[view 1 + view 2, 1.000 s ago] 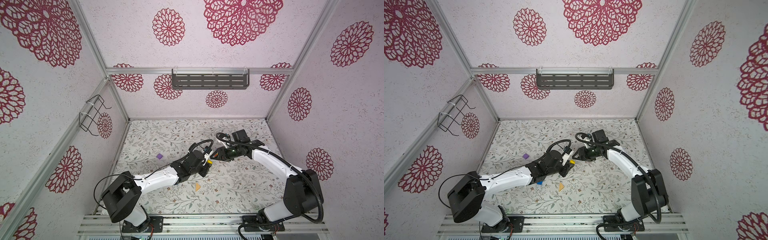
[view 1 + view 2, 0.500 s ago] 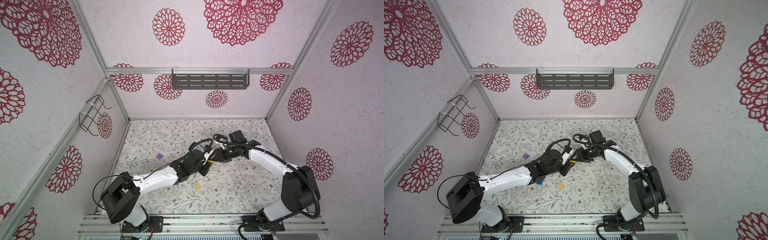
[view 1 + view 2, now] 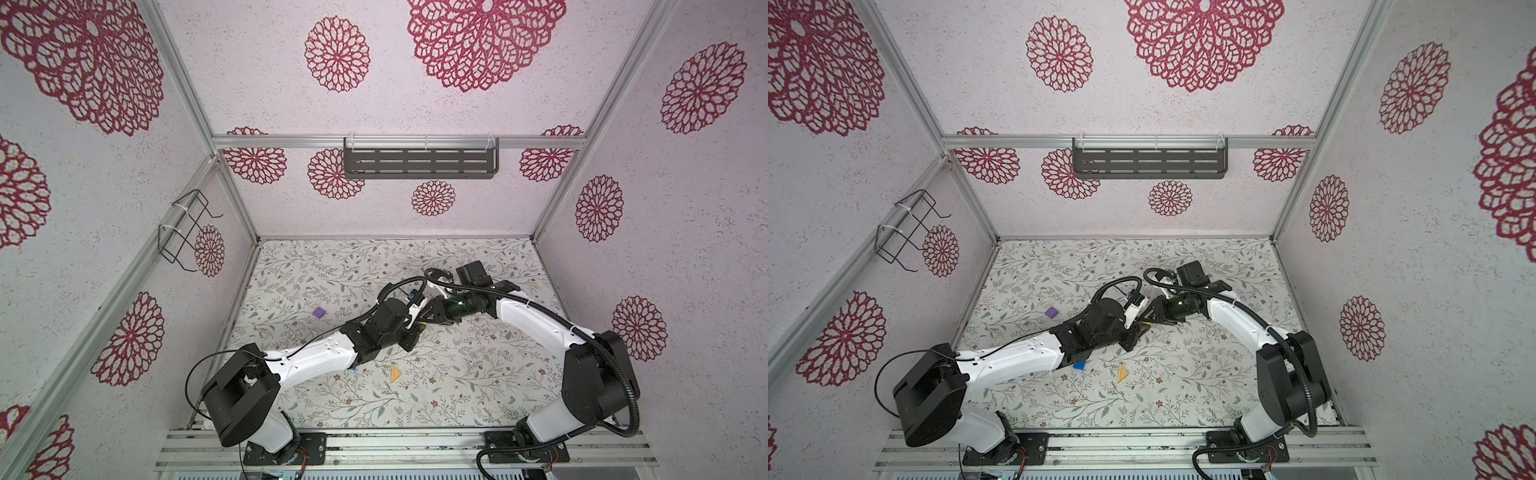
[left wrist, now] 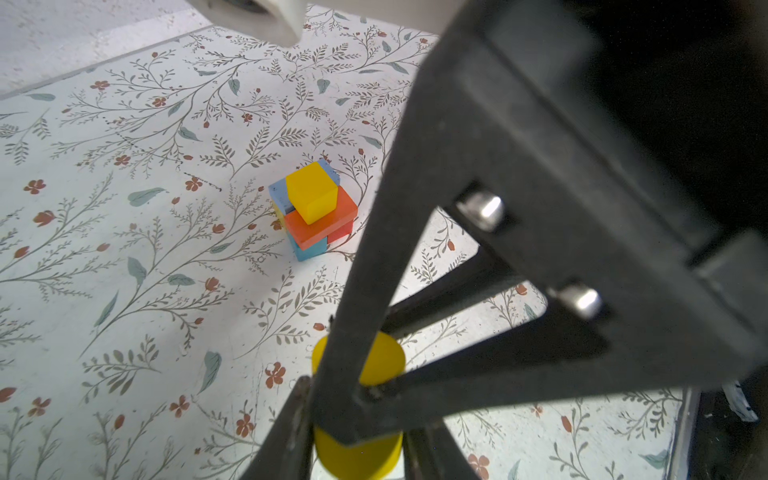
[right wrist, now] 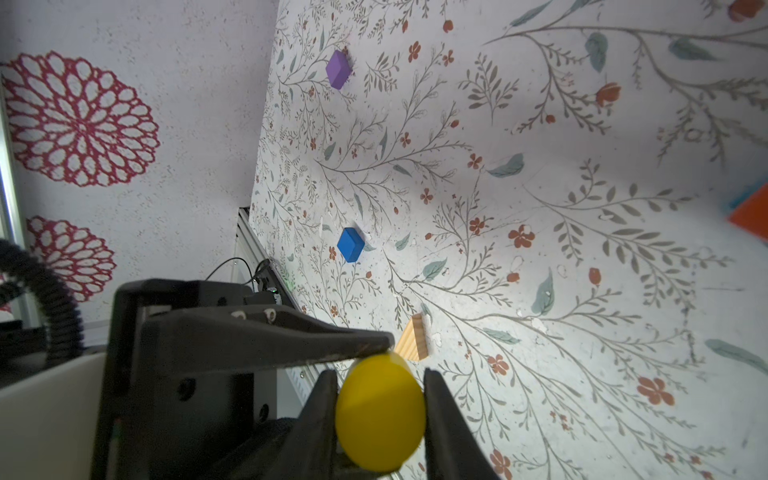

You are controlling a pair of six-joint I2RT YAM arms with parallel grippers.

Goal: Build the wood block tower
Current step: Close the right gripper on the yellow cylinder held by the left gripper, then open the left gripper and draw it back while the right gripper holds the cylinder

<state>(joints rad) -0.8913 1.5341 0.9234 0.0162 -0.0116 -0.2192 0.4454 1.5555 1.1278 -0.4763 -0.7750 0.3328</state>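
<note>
Two hands: left hand (image 4: 357,432), right hand (image 5: 380,386) pinch yellow wooden cylinder (image 5: 380,419)
Multicoloured block tower (image 4: 316,212): base part-hidden; yellow cube (image 4: 311,197) on top

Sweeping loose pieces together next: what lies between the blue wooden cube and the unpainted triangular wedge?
Nothing: the right wrist view shows only bare floral tabletop between the blue wooden cube and the unpainted triangular wedge.

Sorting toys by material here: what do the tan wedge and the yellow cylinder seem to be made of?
The wedge looks like bare, unpainted wood: pale tan with parallel grain lines. The yellow cylinder is probably painted wood, possibly plastic: its smooth, even, matte coat hides any grain.
</note>
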